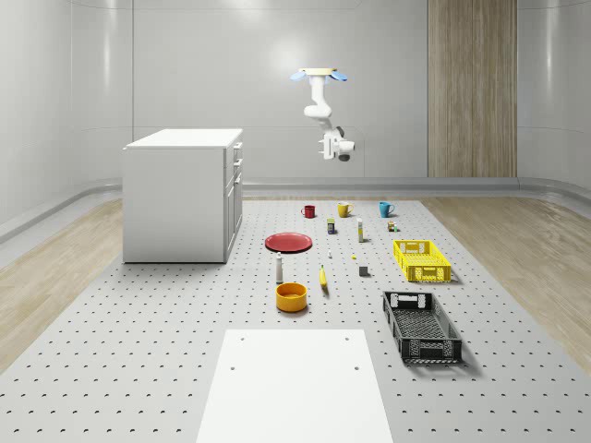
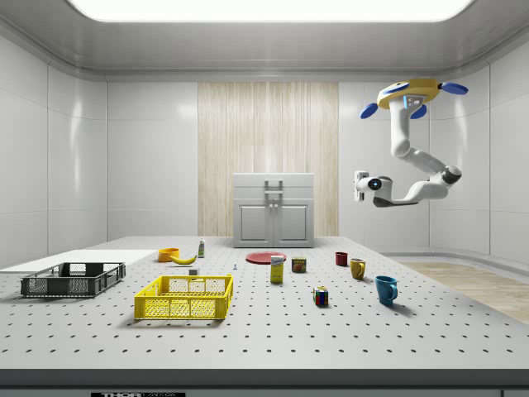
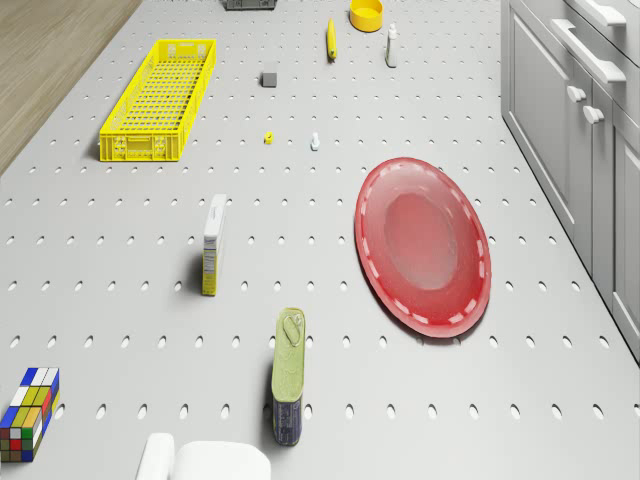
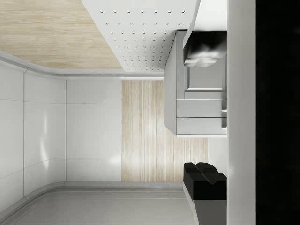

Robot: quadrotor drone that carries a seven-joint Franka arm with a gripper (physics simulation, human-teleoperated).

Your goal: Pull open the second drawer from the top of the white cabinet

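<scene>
- The white cabinet [image 1: 185,196] stands on the pegboard floor, well apart from the fingers and ahead of them, all its drawers flush.
- The drone [image 2: 410,95] hovers high over the floor beyond the mugs, arm folded beneath it.
- The gripper [image 2: 361,184] hangs in open air, facing the cabinet; it is open.
- The second drawer [image 2: 274,197] is untouched: approach, grasp and pull all remain.
</scene>
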